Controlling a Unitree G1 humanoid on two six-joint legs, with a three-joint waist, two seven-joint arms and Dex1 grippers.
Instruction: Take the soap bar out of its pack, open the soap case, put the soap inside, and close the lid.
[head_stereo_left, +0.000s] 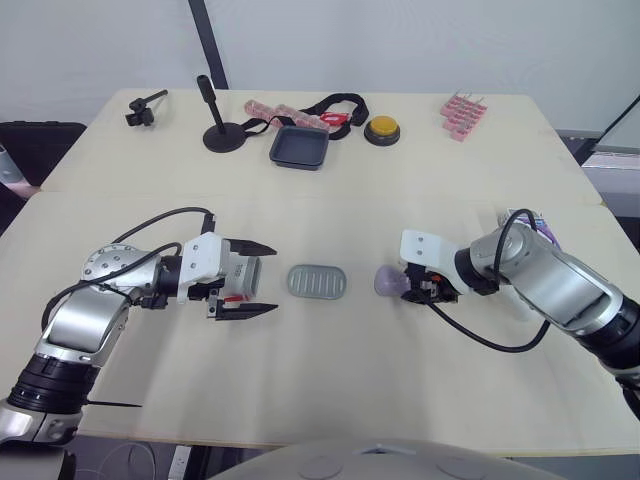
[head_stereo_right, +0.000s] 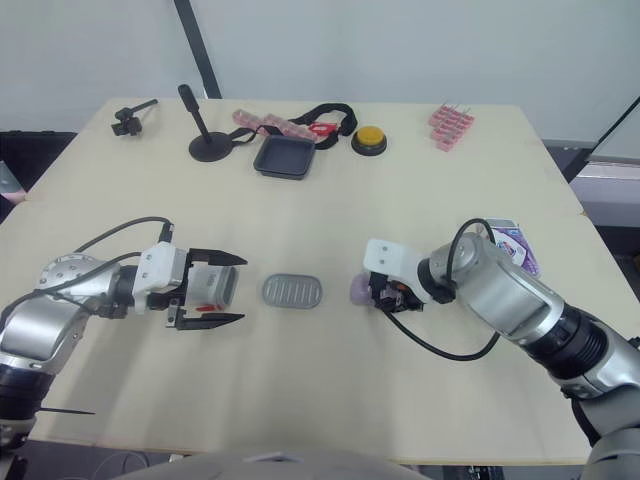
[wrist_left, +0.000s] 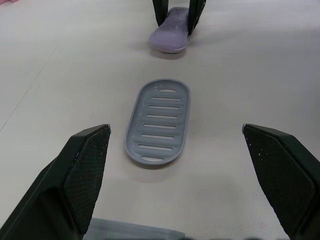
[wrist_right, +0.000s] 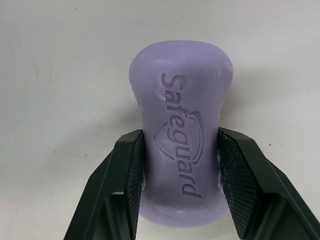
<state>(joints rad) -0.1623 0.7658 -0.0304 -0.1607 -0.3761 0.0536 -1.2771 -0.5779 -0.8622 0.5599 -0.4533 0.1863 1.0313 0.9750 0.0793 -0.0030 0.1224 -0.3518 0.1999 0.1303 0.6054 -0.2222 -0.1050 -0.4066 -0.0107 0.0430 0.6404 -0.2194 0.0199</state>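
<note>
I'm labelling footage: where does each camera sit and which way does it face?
Left eye view: head, facing forward-down over table; both arms show.
Right eye view: same head, same scene.
Left wrist view: left wrist, along open left gripper toward grey slotted tray.
Right wrist view: right wrist, along right gripper clamping purple soap.
Shared: every view shows the soap.

gap, grey tray to soap: bare table | tray sides: seemingly clear | black dish: well apart
</note>
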